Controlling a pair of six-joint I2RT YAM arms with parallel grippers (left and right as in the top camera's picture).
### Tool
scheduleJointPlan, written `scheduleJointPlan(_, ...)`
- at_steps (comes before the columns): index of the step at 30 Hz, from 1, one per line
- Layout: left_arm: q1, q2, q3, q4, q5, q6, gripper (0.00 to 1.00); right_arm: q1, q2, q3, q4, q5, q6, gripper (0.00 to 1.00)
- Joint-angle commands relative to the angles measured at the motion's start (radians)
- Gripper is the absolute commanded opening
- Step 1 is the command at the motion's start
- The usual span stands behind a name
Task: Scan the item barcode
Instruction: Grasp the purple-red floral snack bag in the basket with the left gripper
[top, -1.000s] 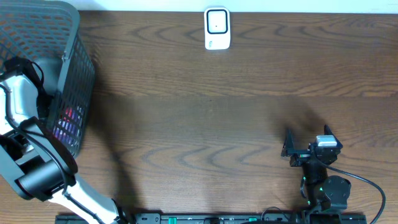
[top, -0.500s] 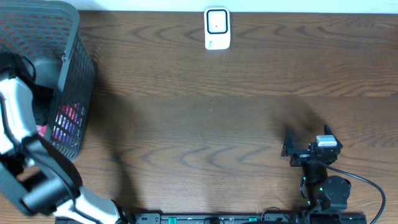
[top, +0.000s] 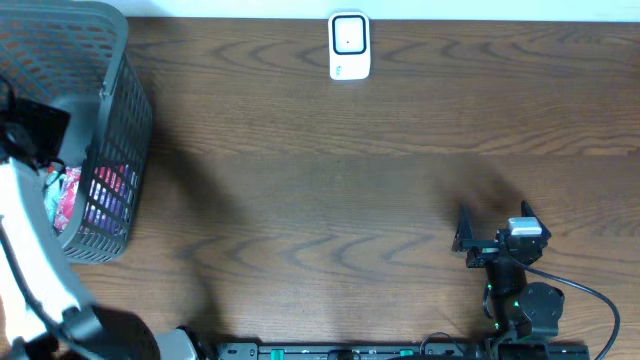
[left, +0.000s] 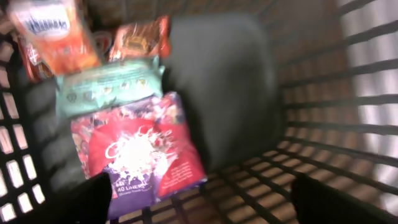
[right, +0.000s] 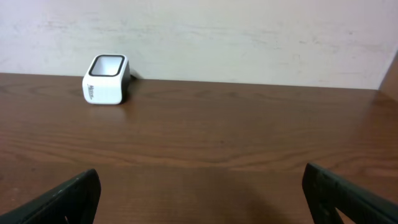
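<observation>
Barely started, by the look of it: the snack packets (left: 146, 155) lie in the basket (top: 125, 140) at the left end of the counter (top: 320, 190), with the left arm's jaws spread wide above them, holding nothing. The right jaws stand open too (idle, well apart from the scanner (top: 349, 46)). Picking, carrying and scanning are all yet to do.

Looking down into a mesh basket (left: 348, 124), somewhat blurred. Nearest, a red-purple bag (left: 143, 155), touching a green packet (left: 106, 84) above it; beyond, an orange packet (left: 138, 38) and an orange-white bag (left: 53, 28). Bare dark floor (left: 230, 87) to the right. Wide-spread gripper (left: 200, 190), fingers (left: 87, 199) in the lower corners, gripping nothing.
</observation>
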Motion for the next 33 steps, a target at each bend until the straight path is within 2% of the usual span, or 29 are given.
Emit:
scheduleJointPlan(1, -0.011, 0.109, -0.031, -0.002, -0.038, -0.001, 0.98, 0.013, -0.006, -0.002, -0.003, 0.001, -0.008, 0.99)
scheduleJointPlan(11, -0.026, 0.367, -0.031, 0.058, -0.067, -0.004, 0.99, 0.013, -0.006, -0.002, -0.003, 0.001, -0.008, 0.99)
scheduleJointPlan(17, -0.028, 0.463, -0.031, 0.014, -0.078, -0.003, 1.0, 0.013, -0.006, -0.002, -0.003, 0.001, -0.008, 0.99)
scheduleJointPlan(18, -0.028, 0.478, -0.031, 0.001, -0.078, -0.003, 0.97, 0.013, -0.006, -0.002, -0.003, 0.001, -0.008, 0.99)
scheduleJointPlan(19, -0.028, 0.491, -0.031, -0.012, -0.077, -0.003, 0.9, 0.013, -0.006, -0.002, -0.003, 0.001, -0.008, 0.99)
scheduleJointPlan(20, -0.028, 0.511, -0.031, -0.031, -0.077, -0.003, 0.74, 0.013, -0.006, -0.002, -0.003, 0.001, -0.008, 0.99)
scheduleJointPlan(21, -0.028, 0.517, -0.031, -0.036, -0.077, -0.003, 0.68, 0.013, -0.006, -0.002, -0.003, 0.001, -0.008, 0.99)
scheduleJointPlan(23, -0.028, 0.534, -0.031, -0.056, -0.077, -0.003, 0.38, 0.013, -0.006, -0.002, -0.003, 0.001, -0.008, 0.99)
scheduleJointPlan(25, -0.028, 0.538, -0.031, -0.069, -0.076, -0.003, 0.13, 0.013, -0.006, -0.002, -0.003, 0.001, -0.008, 0.99)
scheduleJointPlan(26, -0.028, 0.535, -0.031, -0.071, -0.068, -0.003, 0.08, 0.013, -0.006, -0.002, -0.003, 0.001, -0.008, 0.99)
scheduleJointPlan(33, -0.012, 0.436, 0.031, -0.097, 0.064, 0.012, 0.07, 0.013, -0.006, -0.002, -0.003, 0.001, -0.008, 0.99)
